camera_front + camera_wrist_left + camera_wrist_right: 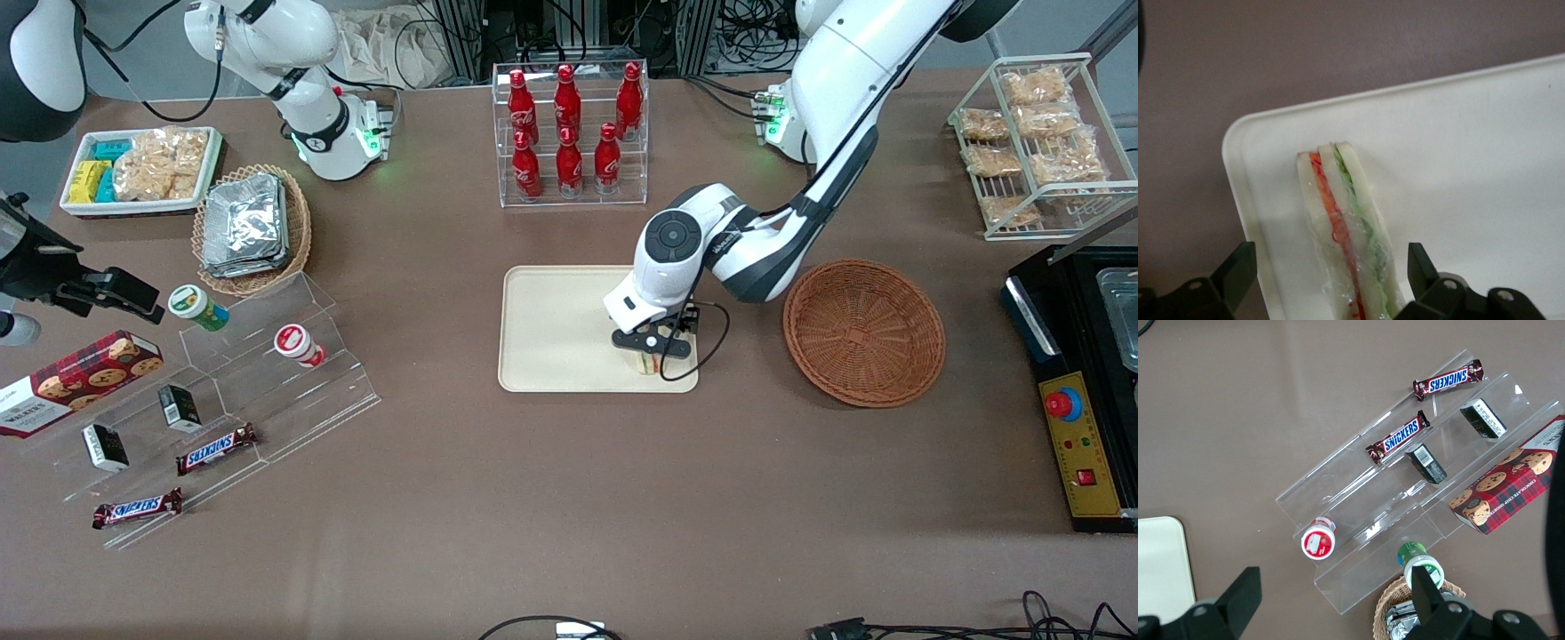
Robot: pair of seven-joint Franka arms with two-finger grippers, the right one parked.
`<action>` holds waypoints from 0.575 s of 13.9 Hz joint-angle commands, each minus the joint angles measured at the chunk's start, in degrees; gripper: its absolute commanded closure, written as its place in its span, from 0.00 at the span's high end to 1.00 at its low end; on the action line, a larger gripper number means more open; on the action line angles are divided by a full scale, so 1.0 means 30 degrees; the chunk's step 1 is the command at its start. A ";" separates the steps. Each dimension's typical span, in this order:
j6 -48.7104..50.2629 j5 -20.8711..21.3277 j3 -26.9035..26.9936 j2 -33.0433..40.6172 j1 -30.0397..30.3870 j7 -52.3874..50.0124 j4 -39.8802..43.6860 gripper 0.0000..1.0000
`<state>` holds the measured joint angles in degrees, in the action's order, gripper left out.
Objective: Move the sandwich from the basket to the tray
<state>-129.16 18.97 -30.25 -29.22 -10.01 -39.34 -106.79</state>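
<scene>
Now one sandwich (pixel 1348 233) on tray (pixel 551 329), hand (pixel 1328 283) spread above

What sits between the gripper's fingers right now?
The sandwich, standing on the tray; the open gripper straddles it with gaps either side, per the left wrist view.
</scene>
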 commanded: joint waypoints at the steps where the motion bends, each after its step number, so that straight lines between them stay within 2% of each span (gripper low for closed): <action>1: 0.2616 0.0121 0.0063 0.0363 0.0581 -0.0684 0.2395 1.00; 8: 0.4175 0.0179 0.0063 0.2968 0.3918 -0.1272 0.2930 1.00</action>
<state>-118.31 18.97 -29.68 -23.30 -0.63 -41.75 -97.29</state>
